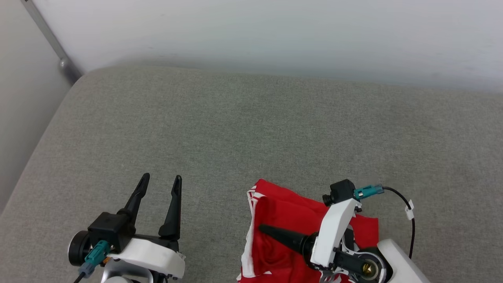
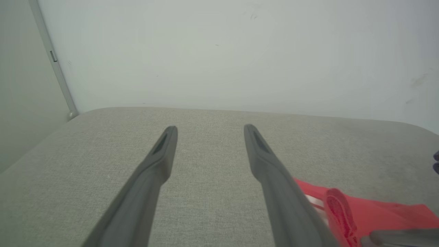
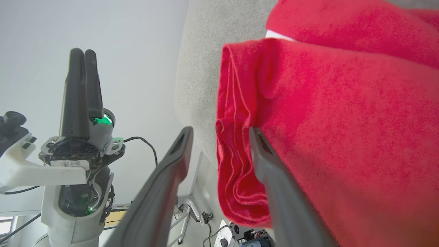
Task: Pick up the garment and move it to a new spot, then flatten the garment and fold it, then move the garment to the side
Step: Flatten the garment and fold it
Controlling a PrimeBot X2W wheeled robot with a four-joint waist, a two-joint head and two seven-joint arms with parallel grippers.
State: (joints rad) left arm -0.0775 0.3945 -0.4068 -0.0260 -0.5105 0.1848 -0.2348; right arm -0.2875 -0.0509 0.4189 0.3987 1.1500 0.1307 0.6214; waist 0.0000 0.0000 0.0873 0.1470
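Observation:
The red garment [image 1: 289, 216] lies bunched at the near right of the grey cushion [image 1: 251, 129], its white striped edge facing left. My right gripper [image 1: 264, 229] is turned on its side over it, one dark finger lying across the red cloth. In the right wrist view this gripper [image 3: 221, 132] is open, and a folded red hem of the garment [image 3: 343, 130] hangs in the gap, close against the right finger [image 3: 271, 164]. My left gripper [image 1: 162, 179] stands open over bare cushion to the garment's left, holding nothing. The left wrist view shows this gripper [image 2: 210, 129] open, with the garment [image 2: 380, 212] at the lower right.
A white wall [image 1: 275, 31] runs behind the cushion, with a grey pole [image 1: 51, 39] at the far left corner. The cushion's left edge [image 1: 35, 157] drops off beside my left arm. Cables and equipment [image 3: 236, 233] lie on the floor below the cushion's near edge.

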